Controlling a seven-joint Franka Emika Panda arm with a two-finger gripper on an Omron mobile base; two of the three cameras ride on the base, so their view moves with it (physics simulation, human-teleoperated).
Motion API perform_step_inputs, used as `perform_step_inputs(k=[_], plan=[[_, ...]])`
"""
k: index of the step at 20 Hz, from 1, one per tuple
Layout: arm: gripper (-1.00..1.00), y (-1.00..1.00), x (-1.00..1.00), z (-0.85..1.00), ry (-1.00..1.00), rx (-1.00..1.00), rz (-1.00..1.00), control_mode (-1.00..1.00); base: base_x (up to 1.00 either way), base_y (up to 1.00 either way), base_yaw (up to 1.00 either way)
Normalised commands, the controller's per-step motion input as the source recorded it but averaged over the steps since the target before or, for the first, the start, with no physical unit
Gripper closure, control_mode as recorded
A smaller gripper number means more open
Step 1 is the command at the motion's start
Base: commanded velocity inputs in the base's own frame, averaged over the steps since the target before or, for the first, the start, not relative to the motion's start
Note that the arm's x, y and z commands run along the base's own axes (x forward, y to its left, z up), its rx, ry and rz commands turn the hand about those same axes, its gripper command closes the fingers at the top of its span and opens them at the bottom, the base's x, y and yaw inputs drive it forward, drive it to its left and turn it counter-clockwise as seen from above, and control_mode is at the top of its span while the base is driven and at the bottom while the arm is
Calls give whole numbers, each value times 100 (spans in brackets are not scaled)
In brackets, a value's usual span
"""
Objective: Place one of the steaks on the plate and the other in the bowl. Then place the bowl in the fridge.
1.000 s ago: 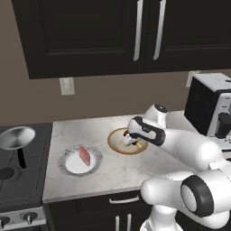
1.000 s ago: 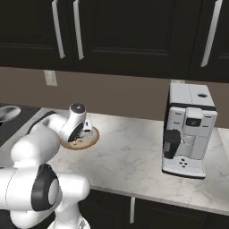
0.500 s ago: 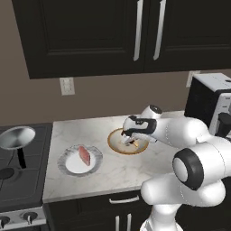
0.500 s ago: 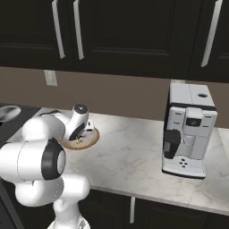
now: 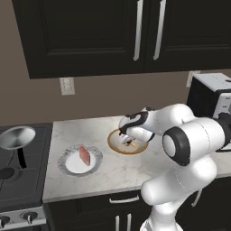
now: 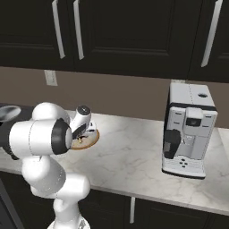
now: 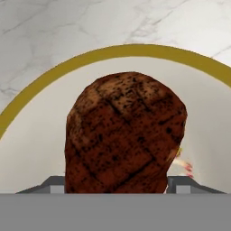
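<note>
brown steak [image 7: 124, 135] lower edge cut off, tool [image 5: 128, 137] tips behind the hand

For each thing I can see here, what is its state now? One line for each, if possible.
Brown steak: between the gripper's fingertips, over the gold-rimmed dish.
Gold-rimmed dish: upright on the counter.
Pink steak: lying in the pale dish.
Pale dish: upright on the counter.
Gripper: jaws wide; grip on the steak not clear.
Upper cabinets: doors closed.

A kitchen is showing here: dark cabinets [image 5: 90, 36] hanging over a marble counter [image 6: 134, 156], a stove [image 5: 18, 180] sitting at its left edge, a coffee machine [image 6: 188, 129] standing near its right end.
</note>
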Motion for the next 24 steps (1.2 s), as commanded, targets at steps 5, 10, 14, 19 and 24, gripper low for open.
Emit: perform_step_inputs(k=[5,10,14,19,24], plan=[[100,6,19,-19,0,0,0,-100,0,0,0],[-100,0,7,-3,0,0,0,-100,0,0,0],[-100,0,0,0,0,0,0,-100,0,0,0],[-100,0,-6,0,0,0,0,-100,0,0,0],[-100,-1,-29,21,0,0,0,-100,0,0,0]])
